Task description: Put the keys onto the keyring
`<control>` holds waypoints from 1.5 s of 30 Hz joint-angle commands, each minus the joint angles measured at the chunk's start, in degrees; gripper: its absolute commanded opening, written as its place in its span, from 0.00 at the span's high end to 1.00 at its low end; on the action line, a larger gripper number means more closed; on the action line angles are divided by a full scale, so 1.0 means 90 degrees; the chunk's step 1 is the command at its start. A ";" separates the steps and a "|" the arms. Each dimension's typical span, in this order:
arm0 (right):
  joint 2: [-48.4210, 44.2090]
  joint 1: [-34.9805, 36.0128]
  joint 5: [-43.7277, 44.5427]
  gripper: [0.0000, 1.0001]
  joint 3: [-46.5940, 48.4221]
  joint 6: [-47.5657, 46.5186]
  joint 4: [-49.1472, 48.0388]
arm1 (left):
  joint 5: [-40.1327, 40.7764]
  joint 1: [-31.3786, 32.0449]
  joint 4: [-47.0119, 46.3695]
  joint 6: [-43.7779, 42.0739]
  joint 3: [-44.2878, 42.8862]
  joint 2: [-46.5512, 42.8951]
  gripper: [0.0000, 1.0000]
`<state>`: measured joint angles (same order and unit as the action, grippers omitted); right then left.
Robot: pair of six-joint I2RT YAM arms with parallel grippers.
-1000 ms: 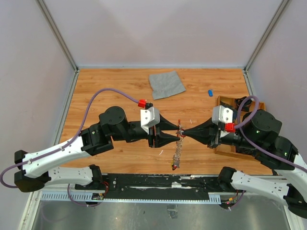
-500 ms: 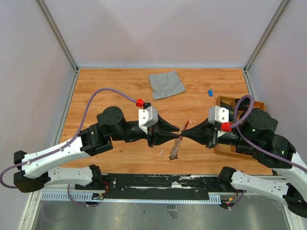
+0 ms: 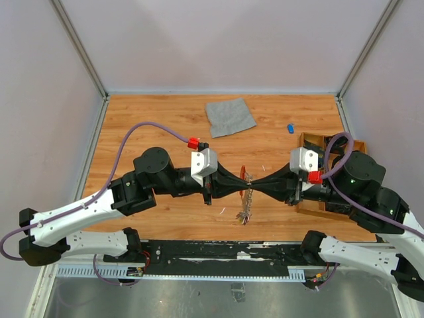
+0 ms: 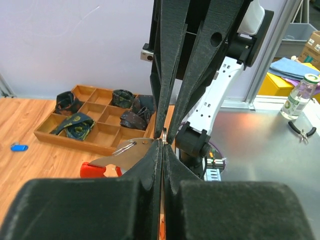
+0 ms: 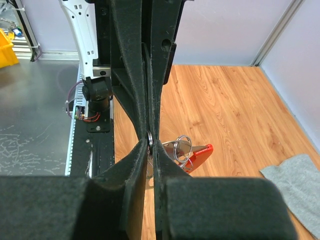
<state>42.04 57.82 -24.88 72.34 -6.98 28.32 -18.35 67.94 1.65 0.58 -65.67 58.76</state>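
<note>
Tip to tip over the middle of the table [image 3: 146, 126]! The left gripper [image 3: 240, 185] is pinched tight on the keyring and the right gripper [image 3: 257, 184] is just opening around it [image 3: 244, 172]. Its red part hangs between them and its chain [image 3: 246, 202] dangles toward the near edge. Over on the right, partly under the right arm, is the wooden tray [image 4: 75, 141]. Several of its compartments hold dark rolled fabric bundles [image 4: 75, 122]. One blue key [image 3: 290, 128] lies on the wood, just far-left of the tray.

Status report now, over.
Left gripper: shut on small silvery metal ring. Right gripper: slightly open around it. Red keyring clip with silvery chain beside it. Grey cloth square apart.
</note>
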 commanded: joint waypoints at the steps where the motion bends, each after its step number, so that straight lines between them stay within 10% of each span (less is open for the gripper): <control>1: -0.0281 -0.0038 -0.0223 0.85 -0.0194 -0.0096 -0.0550 | -0.0104 -0.0022 -0.0412 0.0108 -0.0037 -0.0106 1.00; 7: -0.0894 -0.0038 -0.0110 0.67 -0.0809 -0.0028 -0.1392 | -0.0200 -0.0028 -0.1109 0.0284 0.0218 -0.0420 1.00; 45: -0.0469 -0.0038 -0.1205 0.73 -0.1318 0.1033 -0.3832 | -0.0699 -0.0023 -0.2160 0.0515 0.0354 -0.0484 0.99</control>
<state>37.54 57.82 -33.76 60.45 0.69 -2.48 -24.58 67.94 -14.50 5.02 -62.54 54.52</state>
